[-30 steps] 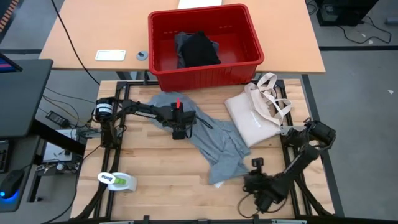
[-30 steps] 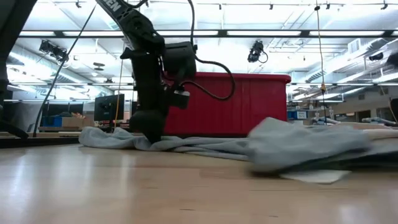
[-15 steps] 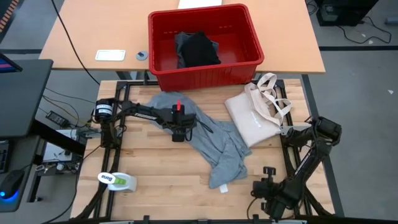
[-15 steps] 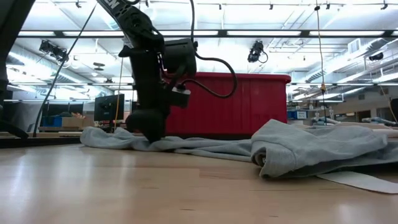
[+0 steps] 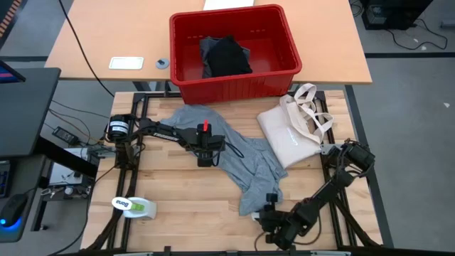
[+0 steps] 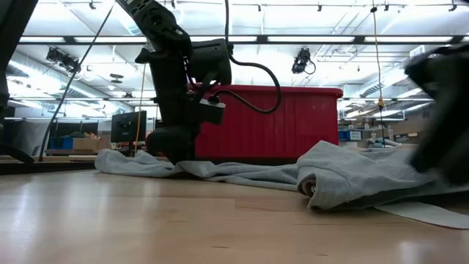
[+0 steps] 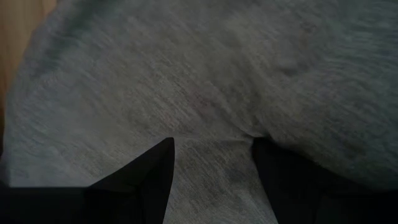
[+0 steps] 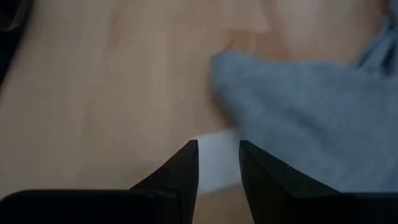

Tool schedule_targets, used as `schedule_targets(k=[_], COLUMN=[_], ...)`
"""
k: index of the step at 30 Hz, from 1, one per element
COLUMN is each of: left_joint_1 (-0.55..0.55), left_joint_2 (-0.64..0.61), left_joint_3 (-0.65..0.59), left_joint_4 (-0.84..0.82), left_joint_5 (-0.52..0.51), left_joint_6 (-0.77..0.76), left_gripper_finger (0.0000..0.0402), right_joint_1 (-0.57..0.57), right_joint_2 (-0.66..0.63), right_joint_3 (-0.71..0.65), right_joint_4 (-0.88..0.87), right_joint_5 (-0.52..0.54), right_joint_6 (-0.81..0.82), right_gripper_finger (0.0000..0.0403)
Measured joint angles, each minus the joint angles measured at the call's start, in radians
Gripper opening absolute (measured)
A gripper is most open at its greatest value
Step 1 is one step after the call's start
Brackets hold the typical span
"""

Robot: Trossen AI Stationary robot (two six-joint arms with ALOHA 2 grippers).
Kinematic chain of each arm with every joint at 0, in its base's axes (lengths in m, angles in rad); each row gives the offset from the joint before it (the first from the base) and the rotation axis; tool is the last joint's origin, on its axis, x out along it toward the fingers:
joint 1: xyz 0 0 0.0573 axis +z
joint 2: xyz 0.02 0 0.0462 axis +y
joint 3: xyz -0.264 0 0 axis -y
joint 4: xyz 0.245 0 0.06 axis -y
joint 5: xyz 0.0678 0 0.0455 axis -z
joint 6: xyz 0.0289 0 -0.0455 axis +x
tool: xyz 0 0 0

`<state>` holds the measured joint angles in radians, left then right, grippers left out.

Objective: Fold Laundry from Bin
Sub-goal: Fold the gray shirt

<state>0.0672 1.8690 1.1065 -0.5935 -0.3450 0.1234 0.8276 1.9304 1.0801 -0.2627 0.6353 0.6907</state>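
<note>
Laundry layout at the moment I am steering: a light grey cotton T-shirt (image 5: 234, 160) lies crumpled on the wooden table (image 5: 178, 192), just in front of the large red plastic bin (image 5: 234, 46), its long axis running diagonally away from the bin toward the table's near edge. My left gripper (image 5: 205, 153) presses on the bin-side end, jaws apart and straddling cloth. My right gripper (image 5: 274, 224) sits by the far tip, beside a white tag (image 8: 214, 155), jaws slightly apart, holding nothing. I judge the right arm nearer that free end.
</note>
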Motion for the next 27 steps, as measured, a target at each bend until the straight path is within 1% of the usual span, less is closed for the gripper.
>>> schedule_targets(k=[3, 8, 10, 12, 16, 20, 22, 25, 27], left_joint_1=[-0.010, -0.023, -0.022, -0.019, -0.015, -0.018, -0.018, -0.018, -0.018], left_joint_2=[0.001, 0.001, 0.001, 0.001, 0.001, 0.001, 0.001, 0.001, 0.001], left_joint_3=[0.000, 0.000, 0.000, -0.001, 0.000, 0.000, 0.000, 0.000, 0.000], left_joint_4=[-0.005, -0.023, -0.022, -0.021, -0.023, -0.027, -0.027, -0.027, -0.028], left_joint_5=[0.000, 0.002, 0.006, 0.005, 0.008, 0.005, 0.004, 0.002, 0.001], left_joint_6=[0.000, 0.018, 0.026, 0.026, 0.018, 0.017, 0.017, 0.017, 0.017], left_gripper_finger=[0.0235, 0.0235, 0.0235, 0.0235, 0.0235, 0.0235, 0.0235, 0.0235, 0.0235], right_joint_1=[-0.028, -0.045, -0.063, -0.083, -0.113, -0.119, -0.119, -0.120, -0.120], right_joint_2=[-0.001, 0.025, 0.045, 0.063, 0.066, 0.066, 0.068, 0.078, 0.079], right_joint_3=[0.000, 0.001, 0.004, 0.017, 0.025, 0.025, 0.025, 0.026, 0.027], right_joint_4=[0.052, 0.253, 0.292, 0.268, 0.201, 0.167, 0.141, 0.128, 0.122], right_joint_5=[0.003, -0.004, -0.014, -0.011, -0.029, -0.041, -0.058, -0.070, -0.082], right_joint_6=[-0.120, -0.414, -0.490, -0.508, -0.493, -0.487, -0.457, -0.424, -0.403], right_gripper_finger=[0.0124, 0.0123, 0.0124, 0.0127, 0.0143, 0.0158, 0.0160, 0.0150, 0.0126])
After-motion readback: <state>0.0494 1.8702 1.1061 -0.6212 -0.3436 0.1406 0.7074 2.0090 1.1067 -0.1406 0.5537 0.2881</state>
